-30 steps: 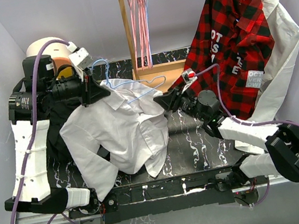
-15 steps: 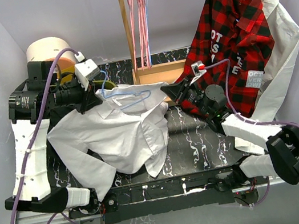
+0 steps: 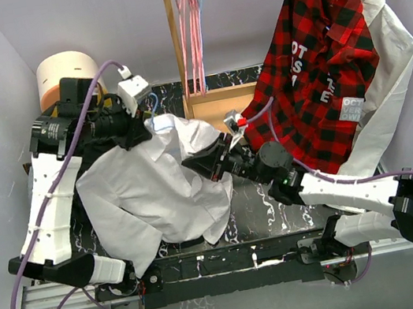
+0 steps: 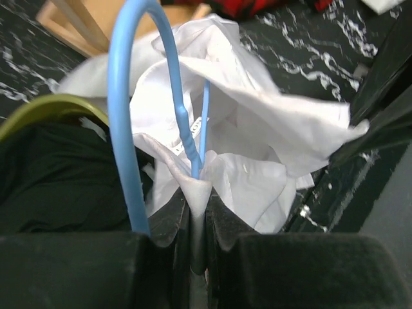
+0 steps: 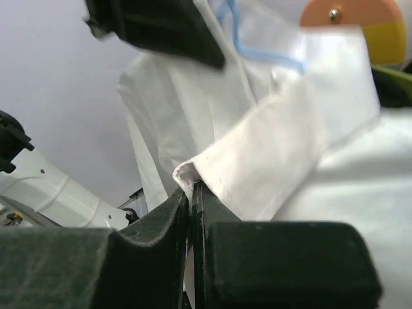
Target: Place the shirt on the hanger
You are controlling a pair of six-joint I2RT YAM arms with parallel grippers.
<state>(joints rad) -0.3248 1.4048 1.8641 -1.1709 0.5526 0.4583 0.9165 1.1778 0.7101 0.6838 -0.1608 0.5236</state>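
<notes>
L gripper (image 4: pixel 198 209) – clamped on shirt (image 4: pixel 270 129) at hanger (image 4: pixel 119 96) neck | R gripper (image 5: pixel 191 196) – pinching shirt edge

The shirt (image 3: pixel 156 187) is thin matt cloth; the hanger (image 4: pixel 122 129) smooth, glossy, perhaps coated wire.

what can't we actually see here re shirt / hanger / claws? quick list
- Hanger: only the hook, neck and part of one arm show. In the top view the shirt covers the rest, so whether its arms sit in the shoulders is unknown.
- Left wrist view: the left claw pinches cloth. The fold hides whether the wire is clamped too.
- Right wrist view: the right claw is shut on a hemmed edge. The close crop hides which part of the shirt it is.
</notes>
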